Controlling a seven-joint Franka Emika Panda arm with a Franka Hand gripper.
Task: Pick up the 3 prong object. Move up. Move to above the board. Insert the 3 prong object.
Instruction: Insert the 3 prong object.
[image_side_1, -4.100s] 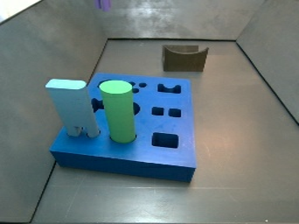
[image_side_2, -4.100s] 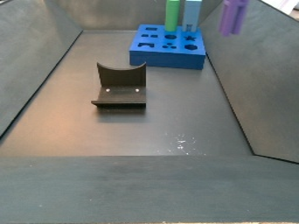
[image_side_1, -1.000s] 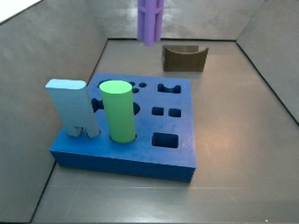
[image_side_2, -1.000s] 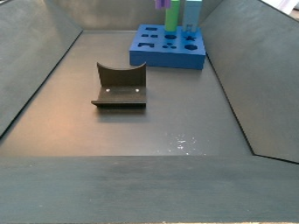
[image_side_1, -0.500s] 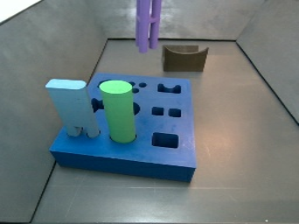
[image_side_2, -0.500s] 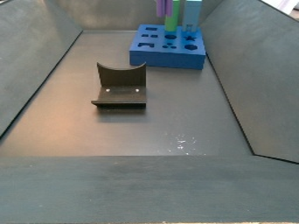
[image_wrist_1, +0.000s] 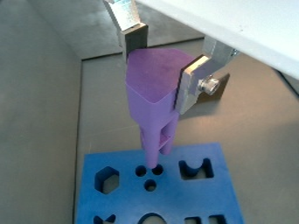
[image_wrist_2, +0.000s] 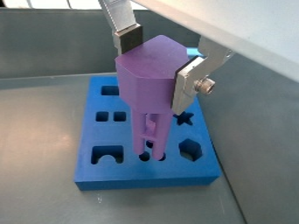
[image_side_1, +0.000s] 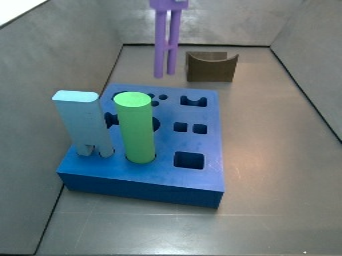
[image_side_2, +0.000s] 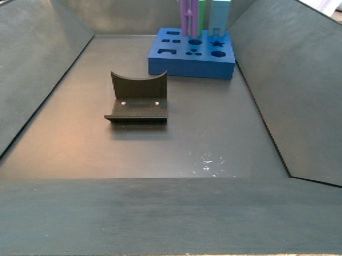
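My gripper (image_wrist_1: 163, 57) is shut on the wide head of the 3 prong object (image_wrist_1: 152, 96), a slim purple peg hanging upright with its prongs down; both show in the other wrist view too, gripper (image_wrist_2: 158, 59) and peg (image_wrist_2: 146, 92). The silver fingers (image_wrist_1: 194, 75) press its two sides. The prong tips hover just over the small round holes of the blue board (image_wrist_1: 122, 166), also seen in the wrist view (image_wrist_2: 122, 140). In both side views the peg (image_side_1: 164, 45) (image_side_2: 190, 18) hangs above the board (image_side_1: 160, 170) (image_side_2: 194, 62), not touching it. The gripper itself is cut off there.
A thick green cylinder (image_side_1: 134, 125) and a pale blue rectangular block (image_side_1: 78, 122) stand upright in the board, near the peg in a side view (image_side_2: 219, 14). A dark olive U-shaped piece (image_side_1: 210, 66) (image_side_2: 136, 98) lies on the grey floor. Sloping grey walls enclose the bin.
The peg has moved from the far upper corner to over the board, then come down towards the small holes. The board and the other pieces have not moved.
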